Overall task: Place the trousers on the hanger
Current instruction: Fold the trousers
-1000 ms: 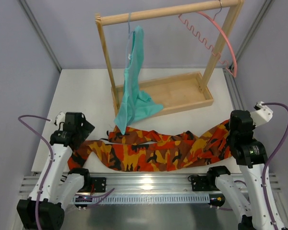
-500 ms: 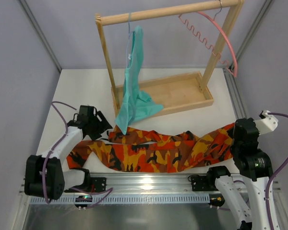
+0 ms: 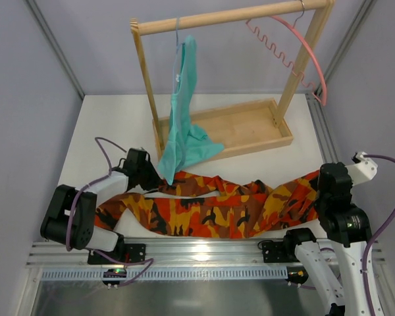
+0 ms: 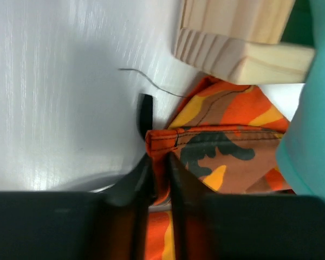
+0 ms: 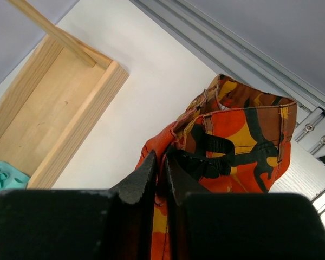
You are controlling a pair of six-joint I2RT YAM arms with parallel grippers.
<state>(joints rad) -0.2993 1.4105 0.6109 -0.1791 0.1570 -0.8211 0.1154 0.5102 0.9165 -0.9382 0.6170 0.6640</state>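
My left fingers (image 4: 136, 187) were closed on a hem of the trousers (image 3: 217, 207), just beside the rack (image 3: 217, 18) base corner. My right fingers (image 5: 143, 176) were clamped on the waistband. The trousers lay on the surface (image 3: 112, 125) in front of the rack. The hanger (image 3: 316, 66) hung from its top rail.

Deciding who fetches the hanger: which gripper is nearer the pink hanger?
Right. The right gripper holds the trousers below and in front of the pink hanger; the left gripper is across the table, beside the teal garment.
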